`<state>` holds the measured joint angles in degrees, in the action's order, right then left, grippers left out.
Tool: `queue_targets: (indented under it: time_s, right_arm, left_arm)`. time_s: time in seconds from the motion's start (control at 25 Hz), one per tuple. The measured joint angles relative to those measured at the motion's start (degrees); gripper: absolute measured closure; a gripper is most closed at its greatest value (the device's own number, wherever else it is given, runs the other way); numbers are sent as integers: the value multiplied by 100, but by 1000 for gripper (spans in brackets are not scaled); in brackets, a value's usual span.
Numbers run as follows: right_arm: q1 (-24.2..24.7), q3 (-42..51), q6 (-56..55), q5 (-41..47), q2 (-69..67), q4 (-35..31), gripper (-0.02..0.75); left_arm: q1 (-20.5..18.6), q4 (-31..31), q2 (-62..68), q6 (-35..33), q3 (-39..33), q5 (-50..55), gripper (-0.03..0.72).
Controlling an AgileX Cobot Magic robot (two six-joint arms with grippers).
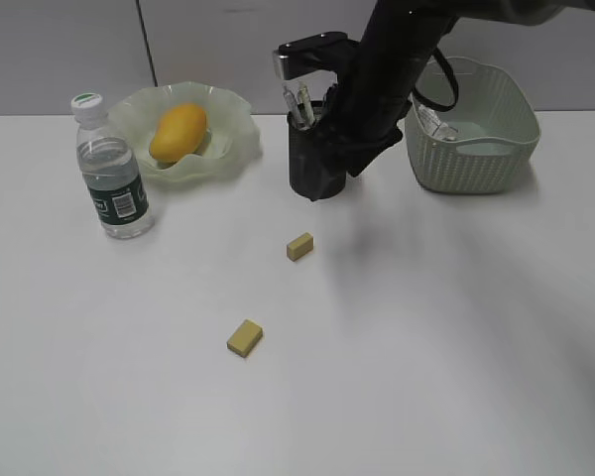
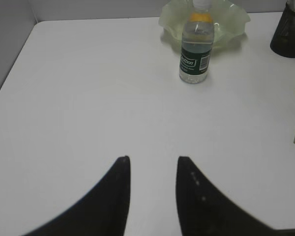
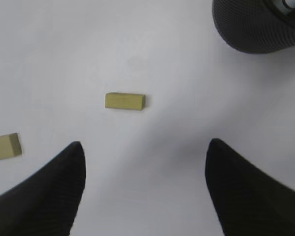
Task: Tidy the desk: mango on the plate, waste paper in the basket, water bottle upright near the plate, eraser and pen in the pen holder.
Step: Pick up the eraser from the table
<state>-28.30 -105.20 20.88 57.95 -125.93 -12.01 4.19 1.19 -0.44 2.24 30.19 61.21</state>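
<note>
The mango (image 1: 178,131) lies on the ruffled pale-green plate (image 1: 233,149) at the back left. The water bottle (image 1: 114,174) stands upright on the desk (image 1: 426,347), just left of the plate. Pens (image 1: 299,99) stand in the black mesh pen holder (image 1: 307,169). Two tan erasers lie on the desk, one (image 1: 299,246) in front of the holder and one (image 1: 245,337) nearer. A crumpled pale paper scrap (image 1: 442,126) lies inside the basket (image 1: 476,149). My right gripper (image 3: 145,142) is open and empty above the desk, with the nearer-to-holder eraser (image 3: 125,102) just ahead. My left gripper (image 2: 153,158) is partly shut and empty over bare desk.
My black-sleeved right arm (image 1: 377,89) reaches down from the top right and hides part of the pen holder. In the left wrist view the bottle (image 2: 195,49) stands far ahead with the plate (image 2: 236,19) behind it. The desk's left edge (image 2: 10,73) meets a grey wall.
</note>
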Motion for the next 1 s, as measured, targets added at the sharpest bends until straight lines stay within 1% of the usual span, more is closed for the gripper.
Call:
queue_targets:
  time_s: [0.16, 0.44, 1.0]
  right_arm:
    - [-69, -397, -7, -6, -408, -16, 144]
    - [-204, -1112, -129, 236, -1087, -32, 144]
    - [-287, -1208, -386, 296, -1376, 81, 144]
  left_arm:
    - [0, 0, 0, 0, 0, 0, 442]
    - [0, 0, 0, 0, 0, 0, 442]
    - [0, 0, 0, 0, 0, 0, 442]
